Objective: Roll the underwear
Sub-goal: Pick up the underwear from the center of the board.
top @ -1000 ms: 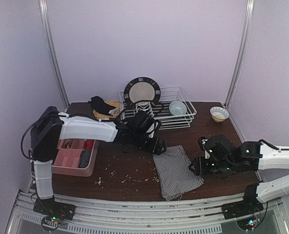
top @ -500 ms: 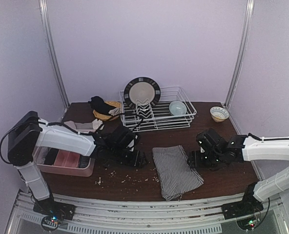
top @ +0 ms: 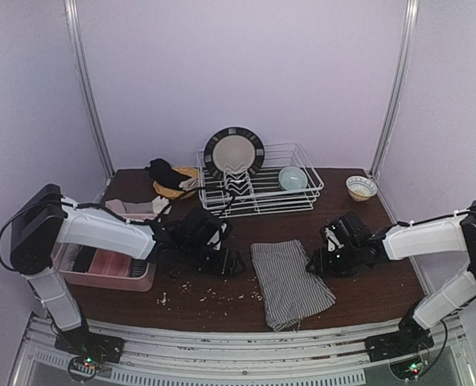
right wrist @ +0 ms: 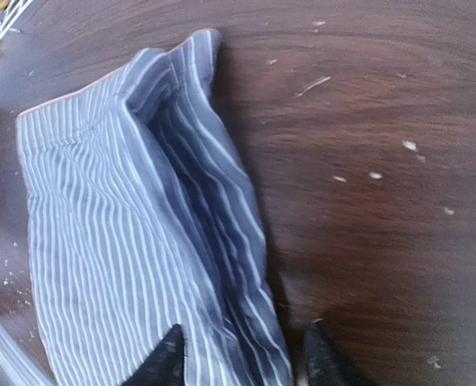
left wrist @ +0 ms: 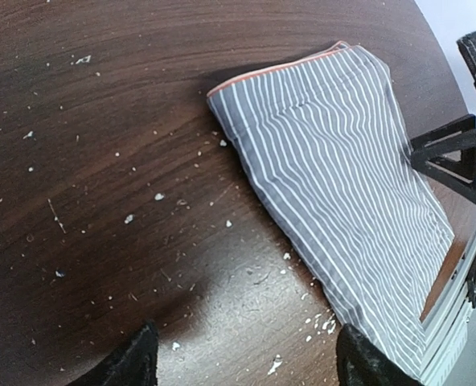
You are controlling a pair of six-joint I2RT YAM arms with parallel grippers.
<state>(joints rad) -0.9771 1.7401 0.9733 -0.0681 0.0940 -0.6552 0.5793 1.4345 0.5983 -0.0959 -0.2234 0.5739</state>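
The underwear (top: 290,281), grey with thin white stripes and an orange waistband edge, lies folded flat on the dark table; it also shows in the left wrist view (left wrist: 334,185) and the right wrist view (right wrist: 125,241). My left gripper (top: 230,264) is low over bare table just left of the cloth, and it (left wrist: 246,366) is open with nothing between its fingers. At the cloth's right side, my right gripper (top: 314,264) stands open (right wrist: 242,362), straddling the folded right edge. One fingertip (right wrist: 167,362) is over the stripes and the other is by the wood.
A white wire dish rack (top: 294,197) with a plate (top: 234,150) and a bowl (top: 293,178) stands behind. A small bowl (top: 361,187) sits at the back right and a pink compartment tray (top: 113,269) at the left. Crumbs (top: 214,296) litter the table.
My left gripper drew back from the cloth's far left corner to the table on its left. The right gripper moved in and forward to the cloth's right edge.
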